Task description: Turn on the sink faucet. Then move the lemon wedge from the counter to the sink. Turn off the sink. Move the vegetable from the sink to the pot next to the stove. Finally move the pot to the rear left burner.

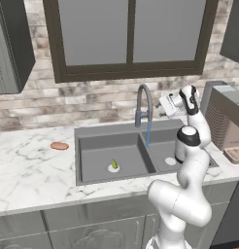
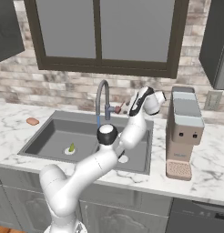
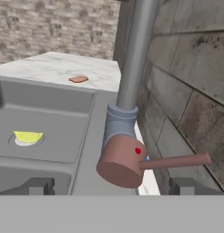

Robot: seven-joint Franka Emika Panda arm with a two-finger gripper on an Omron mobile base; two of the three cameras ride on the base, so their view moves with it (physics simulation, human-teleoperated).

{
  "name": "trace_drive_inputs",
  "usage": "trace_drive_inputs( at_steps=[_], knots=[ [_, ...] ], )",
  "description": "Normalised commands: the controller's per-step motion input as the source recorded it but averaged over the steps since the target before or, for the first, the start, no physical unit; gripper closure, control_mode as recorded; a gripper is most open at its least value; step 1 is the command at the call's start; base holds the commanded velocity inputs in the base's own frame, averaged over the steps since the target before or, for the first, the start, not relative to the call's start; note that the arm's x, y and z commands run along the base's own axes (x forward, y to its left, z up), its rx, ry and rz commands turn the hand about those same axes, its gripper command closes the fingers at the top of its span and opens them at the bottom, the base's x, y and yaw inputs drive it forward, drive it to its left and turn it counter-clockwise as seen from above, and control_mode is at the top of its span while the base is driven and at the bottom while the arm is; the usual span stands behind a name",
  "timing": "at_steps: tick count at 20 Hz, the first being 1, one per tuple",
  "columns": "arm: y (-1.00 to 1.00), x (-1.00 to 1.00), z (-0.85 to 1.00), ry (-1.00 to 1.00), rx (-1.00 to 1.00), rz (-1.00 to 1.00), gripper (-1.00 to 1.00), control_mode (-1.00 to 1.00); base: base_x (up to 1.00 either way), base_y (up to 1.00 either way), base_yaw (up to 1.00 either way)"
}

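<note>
**Faucet lever lined up, water running, wedge on the drain**

The sink faucet (image 1: 144, 104) stood at the back rim of the sink (image 1: 92, 160), a thin blue stream falling from its spout. The lemon wedge (image 1: 113, 164) sat on the left bowl's drain. I had the hand (image 3: 111, 185) by the reddish lever (image 3: 175, 160) at the faucet's base, fingers spread wide, gripping nothing. My worry: a fingertip (image 3: 185, 185) could slip past that thin rod or jam against the brick wall (image 3: 191, 91), leaving the water on.
</note>
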Motion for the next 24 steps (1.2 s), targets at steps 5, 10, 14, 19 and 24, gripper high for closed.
trace_drive_inputs(
  at_steps=[5,10,14,19,24],
  knots=[
    [0.33,0.1,0.0,0.04,0.0,0.08,-1.0,-1.0,0.0,0.0,0.0],
    [0.42,0.0,0.0,0.0,0.0,0.11,-1.0,-1.0,0.0,0.0,0.0],
    [0.43,0.0,0.0,0.0,0.0,0.12,-1.0,-1.0,0.0,0.0,0.0],
    [0.46,-0.01,0.04,0.0,0.0,0.11,-1.0,-1.0,0.0,0.0,0.0],
    [0.44,0.0,0.03,0.0,0.0,0.07,-1.0,-1.0,0.0,0.0,0.0]
  ],
)
